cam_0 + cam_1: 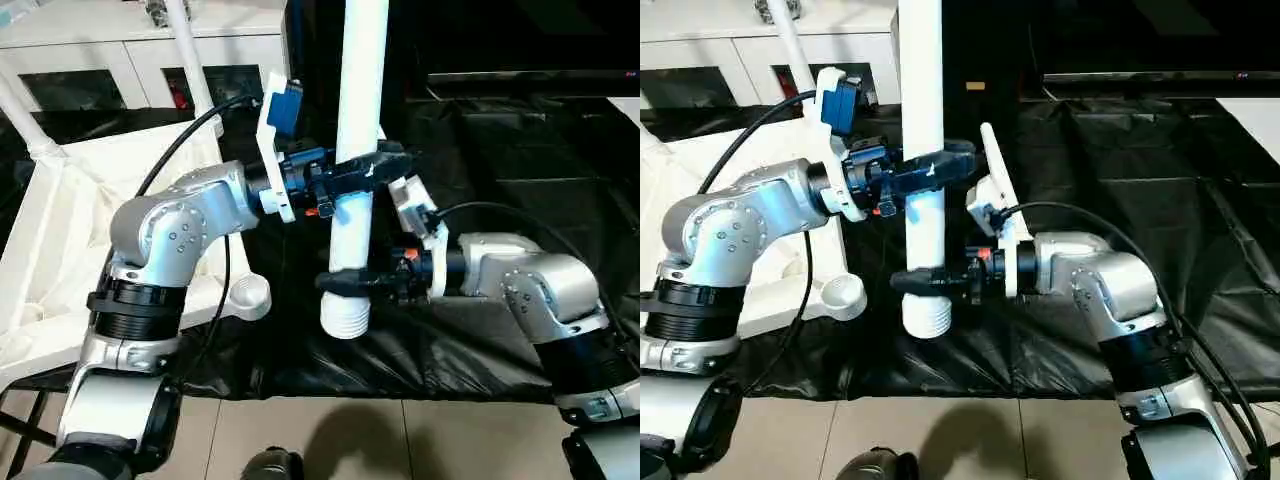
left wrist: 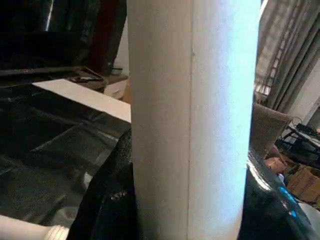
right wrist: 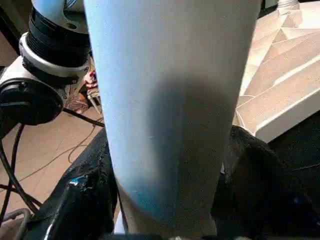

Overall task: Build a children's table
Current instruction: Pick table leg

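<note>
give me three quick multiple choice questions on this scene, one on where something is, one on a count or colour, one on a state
1. Where does the right gripper meet the long white tubular leg?
A. near its ribbed lower end
B. at its top
C. nowhere

2. How many grippers are on that leg?
A. none
B. one
C. two

3. How is the leg oriented?
A. flat on the black sheet
B. roughly upright, off the sheet
C. screwed into the tabletop

Answers:
1 A: its black fingers circle the tube just above the ribbed end, below the left gripper.
2 C: the left gripper clamps higher up and the right sits lower.
3 B: the tube rises out of the picture's top, its ribbed end hanging above the black sheet, apart from the white plastic ribbed tabletop on the left.
</note>
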